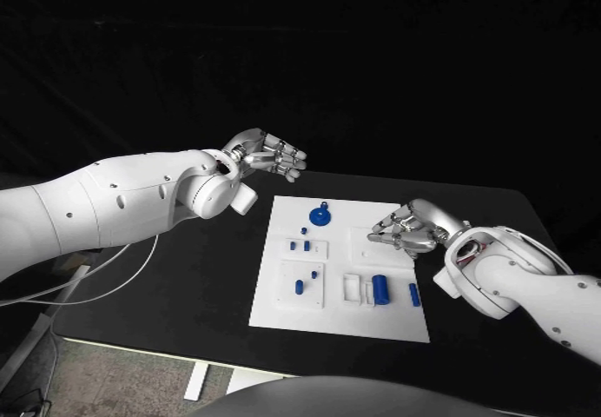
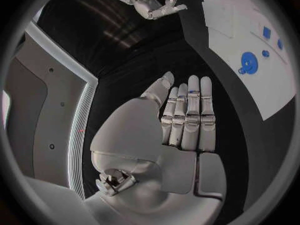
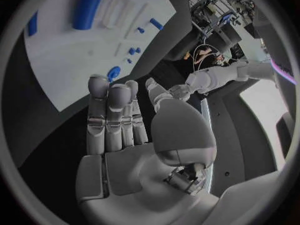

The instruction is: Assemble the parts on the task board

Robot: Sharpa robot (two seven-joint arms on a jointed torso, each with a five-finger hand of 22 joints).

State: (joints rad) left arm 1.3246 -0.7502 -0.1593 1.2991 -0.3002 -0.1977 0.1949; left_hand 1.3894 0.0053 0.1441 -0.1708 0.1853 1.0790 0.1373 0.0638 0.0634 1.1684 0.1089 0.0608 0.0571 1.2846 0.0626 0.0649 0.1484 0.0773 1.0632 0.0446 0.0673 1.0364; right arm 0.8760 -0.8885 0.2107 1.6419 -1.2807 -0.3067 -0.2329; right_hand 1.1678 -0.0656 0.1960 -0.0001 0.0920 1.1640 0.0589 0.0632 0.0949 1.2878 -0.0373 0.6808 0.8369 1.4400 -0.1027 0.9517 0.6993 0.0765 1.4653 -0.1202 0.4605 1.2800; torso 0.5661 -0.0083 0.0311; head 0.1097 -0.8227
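- Both hands hold nothing. The left hand [image 2: 187, 117] has its fingers stretched out flat side by side, up off the table near the far left corner of the task board [image 1: 282, 300].
- Right hand [image 1: 407, 230], same deal: fingers apart, nothing in them, over the board's right edge.
- Blue parts sit on the board: a round disc [image 1: 320, 215] at the far end, a fat cylinder [image 1: 379, 289] near the front, and small pegs [image 1: 300, 246] between.
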